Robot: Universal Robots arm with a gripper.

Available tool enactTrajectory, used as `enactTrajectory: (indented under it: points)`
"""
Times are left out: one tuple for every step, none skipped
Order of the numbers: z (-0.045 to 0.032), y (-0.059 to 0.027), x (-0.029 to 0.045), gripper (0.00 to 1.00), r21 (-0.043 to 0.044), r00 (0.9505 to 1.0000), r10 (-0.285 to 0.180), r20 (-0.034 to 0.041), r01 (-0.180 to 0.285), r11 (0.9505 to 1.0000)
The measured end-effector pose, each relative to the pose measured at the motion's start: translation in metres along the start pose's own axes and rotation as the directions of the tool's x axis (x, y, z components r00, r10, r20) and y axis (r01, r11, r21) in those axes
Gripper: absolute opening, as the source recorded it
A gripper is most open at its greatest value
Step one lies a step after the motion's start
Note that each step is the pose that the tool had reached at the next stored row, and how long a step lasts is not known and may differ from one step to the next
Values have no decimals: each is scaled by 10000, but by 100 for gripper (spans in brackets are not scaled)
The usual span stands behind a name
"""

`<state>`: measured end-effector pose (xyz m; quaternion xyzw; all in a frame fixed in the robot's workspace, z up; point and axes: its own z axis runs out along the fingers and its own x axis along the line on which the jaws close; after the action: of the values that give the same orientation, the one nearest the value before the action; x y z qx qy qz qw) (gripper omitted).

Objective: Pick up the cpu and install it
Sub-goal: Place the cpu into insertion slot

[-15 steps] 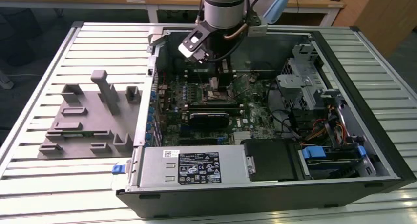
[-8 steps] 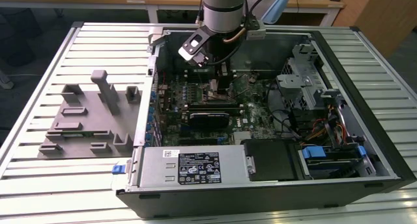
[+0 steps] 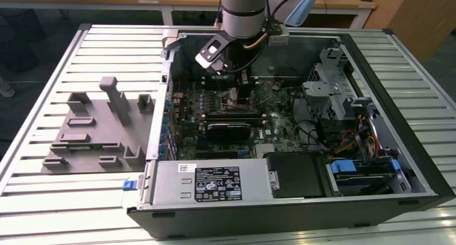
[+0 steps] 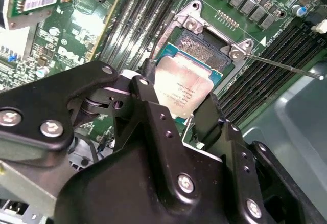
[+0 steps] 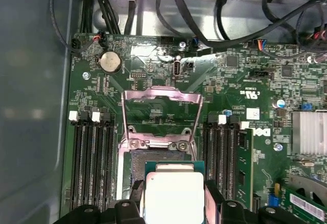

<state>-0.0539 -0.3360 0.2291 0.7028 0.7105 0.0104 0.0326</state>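
Cpu point(image 4: 185, 87) gripped over open socket point(image 5: 134, 169)

Count: one cpu, one socket, one gripper point(image 5: 173, 204) with two fingers point(image 4: 153, 112). Gripper is clenched on opposite edges of the cpu, silver top up. Cpu hangs just above the socket, beside its raised metal frame point(image 5: 161, 97).

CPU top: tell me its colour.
The cpu has a pale silver-grey metal top, seen best in the first wrist view.
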Motion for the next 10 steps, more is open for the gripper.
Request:
enactTrajectory:
  points:
    - [10,-1,7,54,-1,10000,-16,-1,16,10000]
    - [21,-1,12,54,0,10000,-30,-1,30,10000]
    - [34,-2,16,54,0,10000,-43,-1,43,10000]
    - [47,-2,20,54,-1,10000,-56,-3,56,10000]
    - [62,-3,22,54,-1,10000,-66,-3,66,10000]
    - [76,-4,23,54,-1,10000,-66,-2,66,10000]
    - [88,-5,23,54,-1,10000,-66,-2,66,10000]
    - [98,-6,24,54,-1,10000,-64,-3,64,10000]
    - [105,-6,24,54,-1,10000,-64,-3,64,10000]
    - [108,-7,24,54,-1,10000,-64,-3,64,10000]
